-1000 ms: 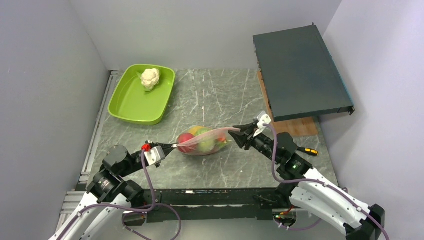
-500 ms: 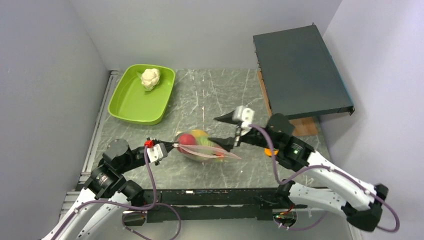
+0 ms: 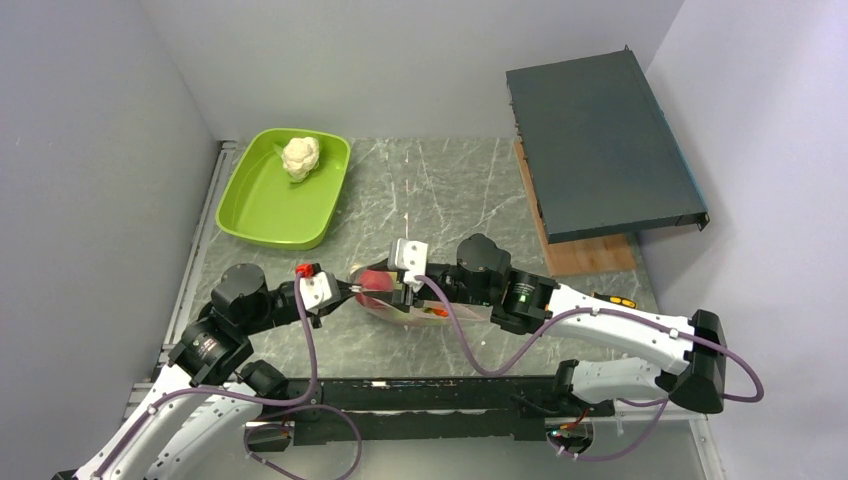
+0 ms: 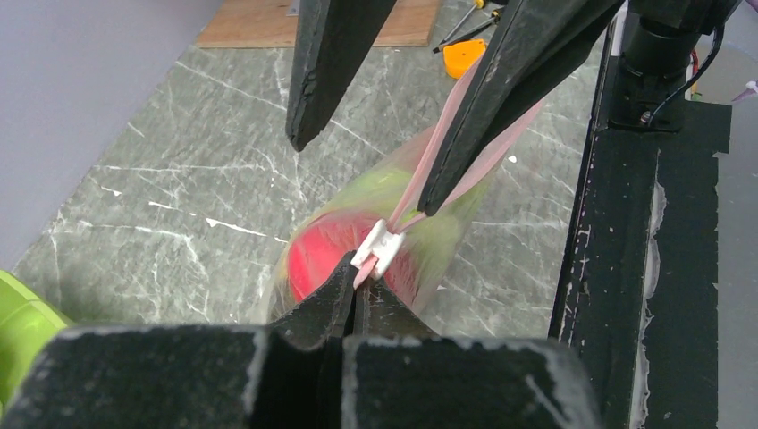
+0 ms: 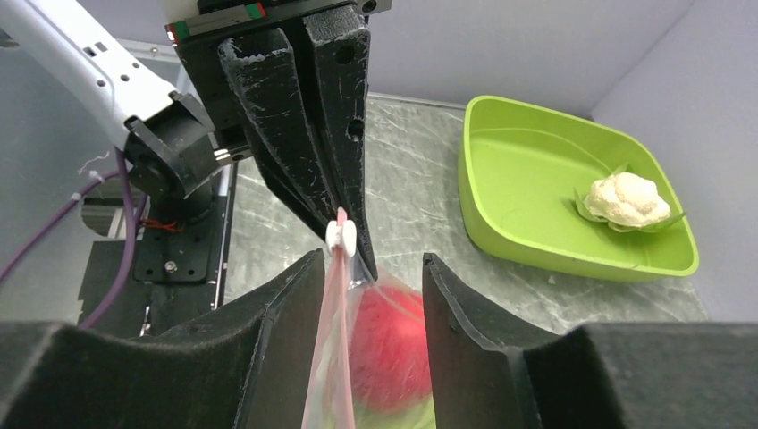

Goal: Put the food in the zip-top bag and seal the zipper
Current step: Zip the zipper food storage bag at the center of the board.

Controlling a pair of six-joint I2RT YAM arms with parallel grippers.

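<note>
The zip-top bag (image 3: 420, 305) lies on the table's middle with the food (image 3: 372, 281) inside, red and green pieces showing through. My left gripper (image 3: 348, 290) is shut on the left end of the zipper (image 4: 447, 143), right beside its white slider (image 4: 380, 246). The left wrist view shows those jaws (image 4: 357, 279) pressed together on the pink strip. My right gripper (image 3: 395, 290) is open and straddles the zipper (image 5: 329, 349) near the slider (image 5: 341, 237). Its fingers (image 5: 286, 340) stand on either side of the strip, apart from it. The red food (image 5: 389, 344) shows behind the plastic.
A lime-green tray (image 3: 265, 215) at the back left holds a white cauliflower (image 3: 300, 157). A dark metal box (image 3: 600, 145) rests on a wooden board (image 3: 590, 257) at the back right. An orange disc (image 4: 463, 55) and an orange-tipped tool (image 3: 622, 300) lie to the right.
My right gripper let go of the bag's right end, opened, and swung left along the zipper to the slider end. My left gripper kept its hold.
</note>
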